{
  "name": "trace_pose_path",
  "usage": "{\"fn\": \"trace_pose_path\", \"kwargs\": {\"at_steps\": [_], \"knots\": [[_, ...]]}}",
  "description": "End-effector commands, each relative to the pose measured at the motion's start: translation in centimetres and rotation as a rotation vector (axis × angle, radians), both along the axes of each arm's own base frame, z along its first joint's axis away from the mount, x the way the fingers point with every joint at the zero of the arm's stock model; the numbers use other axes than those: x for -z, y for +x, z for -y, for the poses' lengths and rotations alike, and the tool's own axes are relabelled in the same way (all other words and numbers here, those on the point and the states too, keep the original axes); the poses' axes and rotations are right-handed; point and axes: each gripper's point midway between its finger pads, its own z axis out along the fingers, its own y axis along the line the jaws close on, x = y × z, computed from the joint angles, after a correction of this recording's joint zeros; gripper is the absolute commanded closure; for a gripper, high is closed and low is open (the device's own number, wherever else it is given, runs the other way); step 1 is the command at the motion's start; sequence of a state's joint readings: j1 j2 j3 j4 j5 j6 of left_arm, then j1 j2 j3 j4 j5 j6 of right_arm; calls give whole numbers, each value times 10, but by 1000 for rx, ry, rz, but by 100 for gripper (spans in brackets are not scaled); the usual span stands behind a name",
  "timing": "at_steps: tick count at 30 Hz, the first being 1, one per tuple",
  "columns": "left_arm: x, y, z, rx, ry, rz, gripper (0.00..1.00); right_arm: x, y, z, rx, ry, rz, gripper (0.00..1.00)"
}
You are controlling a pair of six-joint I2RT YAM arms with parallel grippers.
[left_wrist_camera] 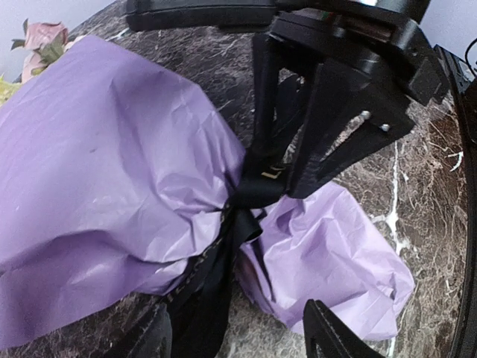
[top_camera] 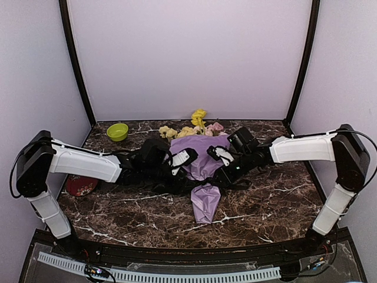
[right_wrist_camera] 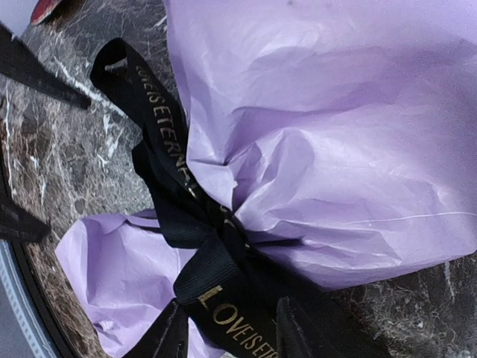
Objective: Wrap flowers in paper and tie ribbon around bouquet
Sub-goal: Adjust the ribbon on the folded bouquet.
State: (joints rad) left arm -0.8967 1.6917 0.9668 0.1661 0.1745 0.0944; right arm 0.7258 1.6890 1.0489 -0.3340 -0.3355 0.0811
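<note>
Lilac walls (top_camera: 188,53) are seen closing in a dark brown marbled table (top_camera: 283,200), at the middle of which the bouquet (top_camera: 200,147) is laid flat, its flowers (top_camera: 199,121) — yellow, cream and pink — pointed at the far wall and its narrow end at the arm bases. The blooms are wrapped in the paper (left_wrist_camera: 97,149), which is gathered into a tight waist and flared again into a crumpled tail below it. The ribbon (right_wrist_camera: 160,142), black with pale gold lettering, is knotted around that waist, and a loose end is spread over the marble. The left gripper (left_wrist_camera: 237,321) is held just beside the waist with its jaws parted wide; a ribbon end is seen between them, close to one finger, without being clamped. The right gripper (right_wrist_camera: 231,317) is set on the opposite side, its fingers (left_wrist_camera: 335,127) placed to either side of a lettered stretch of ribbon at the knot — whether the band is pinched cannot be told. A green bowl (top_camera: 118,131) is stood at the far left, well apart from the bouquet, and a red dish (top_camera: 80,186) is partly hidden under the left arm.
</note>
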Motion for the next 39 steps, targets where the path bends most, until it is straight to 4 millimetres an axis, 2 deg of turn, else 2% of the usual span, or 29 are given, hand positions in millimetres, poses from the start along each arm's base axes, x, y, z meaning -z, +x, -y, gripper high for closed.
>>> {"fn": "trace_pose_path", "kwargs": {"at_steps": [1, 4, 12, 18, 21, 22, 30, 33, 39], "knots": [[-23, 6, 24, 81, -57, 104, 38, -11, 13, -12, -2, 22, 60, 64], [-25, 13, 33, 90, -60, 126, 40, -8, 14, -11, 7, 11, 58, 69], [-10, 45, 42, -36, -16, 109, 52, -15, 17, -14, 13, 26, 64, 98], [13, 71, 40, -169, 49, 96, 56, -32, 8, -10, 11, 46, 58, 100], [29, 74, 38, -183, 76, 88, 56, -39, -7, -9, -5, 77, 32, 100], [32, 73, 38, -182, 83, 84, 56, -49, -14, -9, -13, 106, 33, 100], [51, 79, 35, -201, 112, 71, 58, -54, -76, -1, -66, 188, -114, 100], [53, 80, 35, -201, 110, 68, 58, -46, -98, 6, -68, 185, -185, 100], [47, 83, 40, -193, 90, 78, 59, -26, -125, 25, -28, 160, -309, 100]]}}
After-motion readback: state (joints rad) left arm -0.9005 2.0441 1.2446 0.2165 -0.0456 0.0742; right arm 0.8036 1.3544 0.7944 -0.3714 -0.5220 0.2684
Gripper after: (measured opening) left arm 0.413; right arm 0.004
